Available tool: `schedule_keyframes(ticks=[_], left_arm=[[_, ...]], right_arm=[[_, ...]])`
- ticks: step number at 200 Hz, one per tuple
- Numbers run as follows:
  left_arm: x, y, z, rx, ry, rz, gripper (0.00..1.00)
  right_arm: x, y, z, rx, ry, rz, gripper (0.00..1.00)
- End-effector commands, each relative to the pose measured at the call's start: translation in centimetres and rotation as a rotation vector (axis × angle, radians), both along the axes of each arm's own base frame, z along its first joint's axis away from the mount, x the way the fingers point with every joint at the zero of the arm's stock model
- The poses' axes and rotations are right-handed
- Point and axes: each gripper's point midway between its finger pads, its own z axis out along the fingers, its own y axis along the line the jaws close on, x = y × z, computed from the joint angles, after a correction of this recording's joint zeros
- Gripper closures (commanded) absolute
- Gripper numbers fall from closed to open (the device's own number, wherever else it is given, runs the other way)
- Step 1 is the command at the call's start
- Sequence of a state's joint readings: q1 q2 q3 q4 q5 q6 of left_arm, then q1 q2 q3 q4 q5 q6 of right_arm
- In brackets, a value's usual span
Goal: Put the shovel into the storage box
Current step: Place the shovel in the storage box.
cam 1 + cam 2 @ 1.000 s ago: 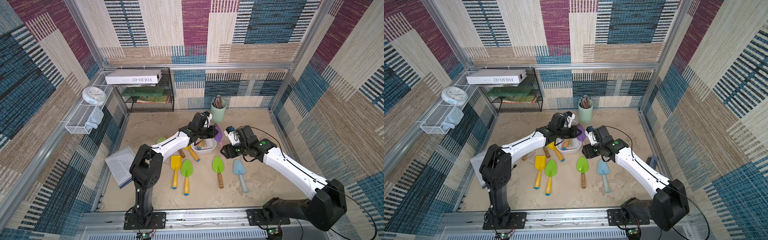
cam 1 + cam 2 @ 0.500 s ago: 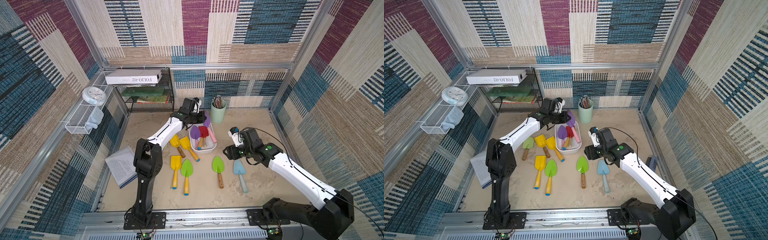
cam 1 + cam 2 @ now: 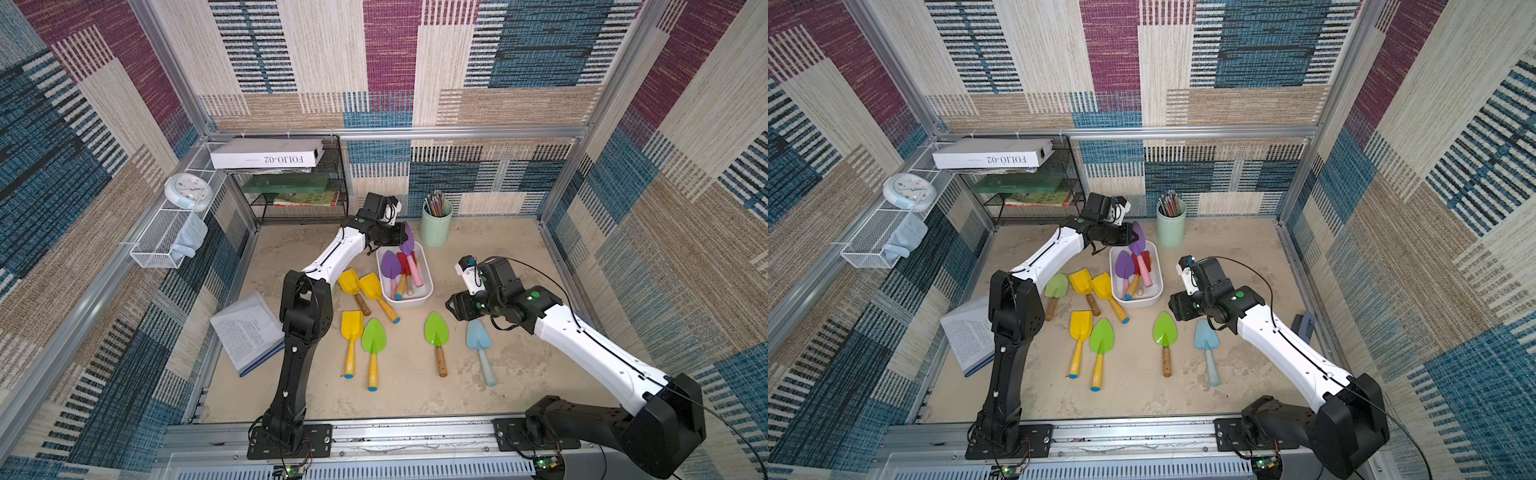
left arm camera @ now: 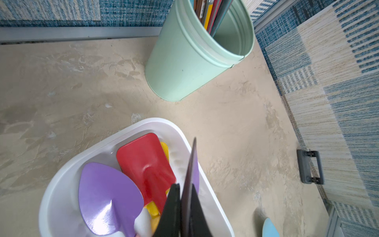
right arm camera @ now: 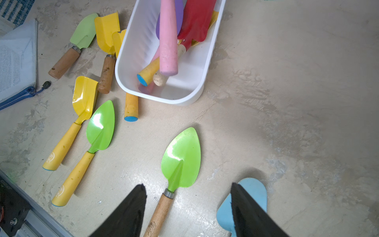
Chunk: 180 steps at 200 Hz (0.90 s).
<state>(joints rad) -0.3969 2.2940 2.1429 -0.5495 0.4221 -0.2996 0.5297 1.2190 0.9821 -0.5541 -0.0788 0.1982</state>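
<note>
The white storage box [image 3: 428,291] [image 3: 1158,289] stands mid-floor and holds a purple-bladed shovel [image 3: 390,266], a red one [image 3: 402,264] and a yellow one. My left gripper [image 3: 395,237] [image 4: 180,184] is shut on the purple blade of a pink-handled shovel [image 3: 408,243] [image 3: 1138,240] over the box's far end; the pink handle [image 5: 168,41] slants down into the box [image 5: 164,100]. My right gripper [image 3: 453,305] [image 5: 187,185] hangs open and empty over the floor, between a green wooden-handled shovel [image 5: 181,156] and a light-blue one [image 5: 252,190].
Loose shovels lie left of and in front of the box: yellow ones [image 3: 351,328] [image 3: 371,286], green ones [image 3: 373,336] [image 3: 1056,286]. A mint pencil cup [image 3: 435,224] stands behind the box. A zip pouch with printed paper in it lies at the left, a black wire rack [image 3: 299,195] at the back.
My left gripper has carried the purple, pink-handled shovel from over the box's middle toward its far end. My right gripper has hardly moved.
</note>
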Motion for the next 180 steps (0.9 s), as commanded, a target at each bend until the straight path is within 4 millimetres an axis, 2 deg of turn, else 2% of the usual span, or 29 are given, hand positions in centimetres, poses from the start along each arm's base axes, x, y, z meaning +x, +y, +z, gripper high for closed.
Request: schedule_keyframes(ticks=[1,64,127,180], left_arm=[[0.1,-0.5,-0.4,-0.013,-0.003,-0.03,1.0],[0.9,-1.0,-2.9,-0.019,0.028,-0.023,1.0],[0.6,-1.6,-5.8,-0.03,0.102,-0.041,1.0],[0.6,-1.6,-7.5,-0.025,0.132,-0.04,1.0]], right_arm=[[0.2,0.0,-0.1,0.0,-0.004,-0.011,0.31],[0.3,0.0,-0.4,-0.005,0.008,-0.01,0.31],[0.4,0.3,-0.8,-0.005,0.017,-0.005,0.31],[0.5,0.5,-1.3,-0.006,0.029,0.001,0.31]])
